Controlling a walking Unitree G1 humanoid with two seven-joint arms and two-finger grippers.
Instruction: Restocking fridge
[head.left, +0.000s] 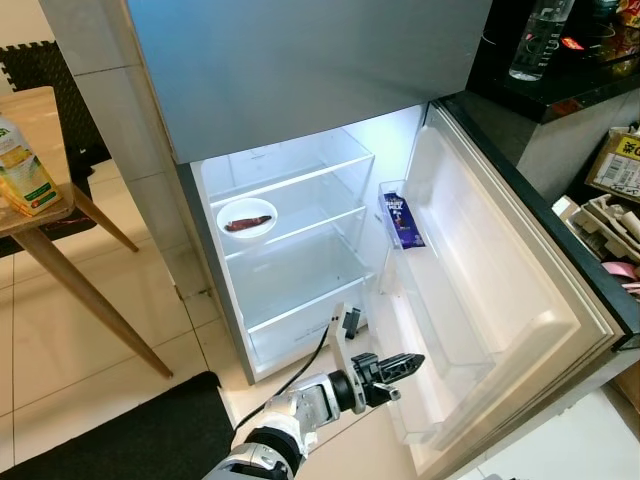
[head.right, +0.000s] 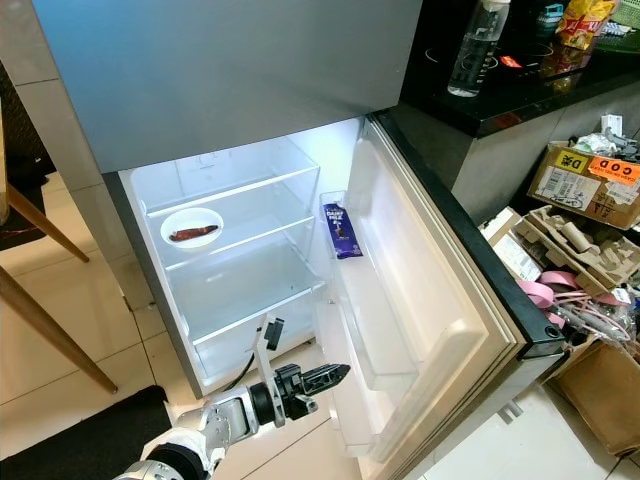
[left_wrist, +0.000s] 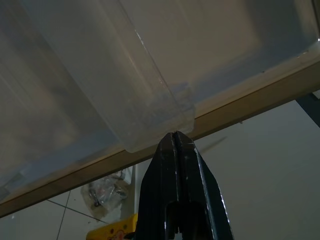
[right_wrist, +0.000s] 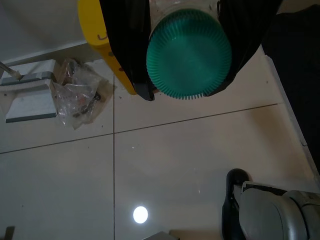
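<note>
Fridge (head.left: 300, 60) restocking has the left gripper (head.left: 405, 365) low in front of the open lower compartment, fingers pressed together on nothing, its tip just at the clear bottom bin (head.left: 440, 390) of the door (head.left: 520, 290). The right gripper (right_wrist: 187, 45) is clamped around a bottle with a green cap (right_wrist: 189, 55), held over the tiled floor (right_wrist: 175, 160). Inside, a white plate (head.left: 247, 217) sits on the middle shelf, and a purple chocolate bar (head.left: 403, 221) stands in the upper door bin.
</note>
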